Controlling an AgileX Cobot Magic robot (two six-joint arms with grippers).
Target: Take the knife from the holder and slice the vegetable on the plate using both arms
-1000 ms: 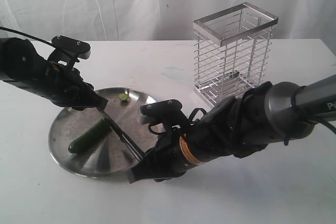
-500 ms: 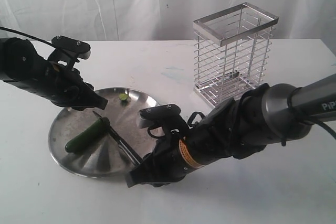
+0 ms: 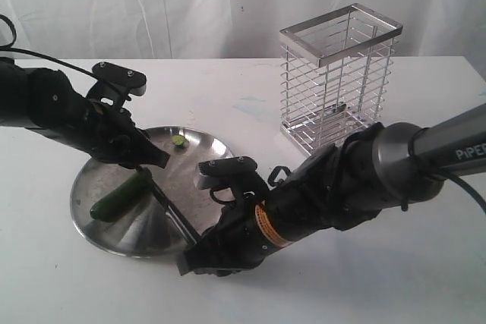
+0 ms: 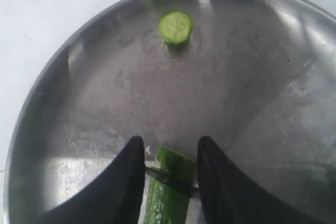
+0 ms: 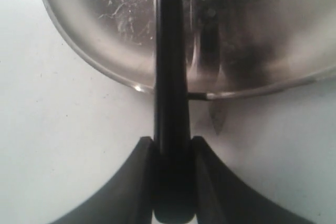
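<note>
Plate (image 3: 95,221) of dull steel lies on the white counter (image 3: 380,286) at the left, and it holds the vegetable (image 3: 120,195), a dark green glossy piece lying aslant near the plate's left part; a small round cut piece (image 3: 179,140), pale green on its face, lies apart from it near the far rim; the left gripper (image 3: 148,166) reaches over the plate, and in the left wrist view its fingers (image 4: 126,182) stand apart on either side of the vegetable's cut end, near it, but whether they press on it I cannot tell; the knife (image 3: 173,212) lies across the plate from the vegetable's end toward the near rim, and in the left wrist view its thin dark blade crosses the vegetable just behind the cut end; its black handle goes over the rim into the right gripper (image 3: 196,254), whose fingers (image 5: 140,182) are closed tight on the handle from both sides; the right arm (image 3: 357,180) carries a yellow-orange label (image 3: 263,225), its print too small to read, and further right pale letters on the grey tube read "PiPER", cut off by the edge; the holder (image 3: 338,77), a tall cage of silver wire, stands upright on the counter behind this arm, well apart from the plate; something small and dark shows low inside it, which I cannot make out.
</note>
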